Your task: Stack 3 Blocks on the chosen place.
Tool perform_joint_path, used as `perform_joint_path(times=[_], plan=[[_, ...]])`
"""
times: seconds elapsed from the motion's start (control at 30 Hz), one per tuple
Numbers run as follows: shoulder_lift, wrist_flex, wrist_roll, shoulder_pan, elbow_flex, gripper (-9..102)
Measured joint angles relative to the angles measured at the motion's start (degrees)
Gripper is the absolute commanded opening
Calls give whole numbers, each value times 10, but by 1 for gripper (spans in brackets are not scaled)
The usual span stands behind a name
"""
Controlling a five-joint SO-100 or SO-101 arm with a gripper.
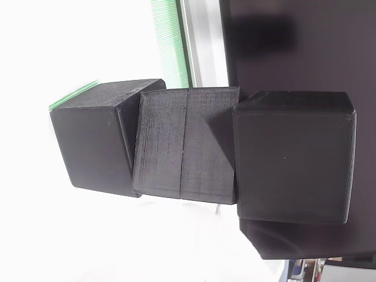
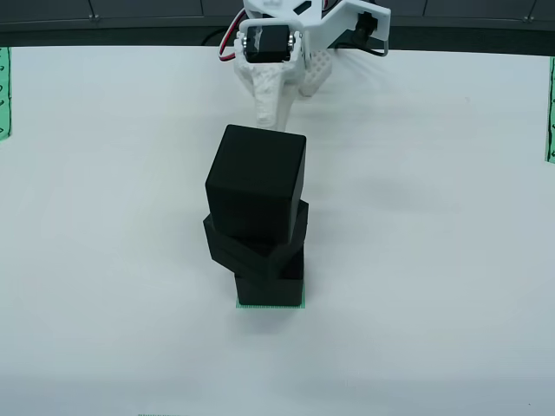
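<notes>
View from above: three black cubes stand stacked on a green-striped patch, of which a thin edge shows under the bottom cube. The middle cube sits twisted on it, corners overhanging. The top cube rests on that, roughly square to the camera.

Close side view, turned on its side, so the stack runs left to right: bottom cube at left over a sliver of green stripes, middle cube with a seam across its middle, top cube at right.

The white arm's gripper is at the top of the view from above, close to the stack and holding nothing. Whether the jaws are parted, cannot tell.

Handling, as a judgement: the cubes look printed, rigid and light. The matte faces with fine layer lines should give fair friction. Any grasp is best on two opposite flat side faces, near mid-height. The twisted middle cube makes the stack sensitive to a side nudge.

No brands, labels or readable writing on cubes or table.
</notes>
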Motion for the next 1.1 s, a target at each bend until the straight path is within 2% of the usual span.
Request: perform_joint_path(times=[1.1], plan=[[0,7,-25,5,0,0]])
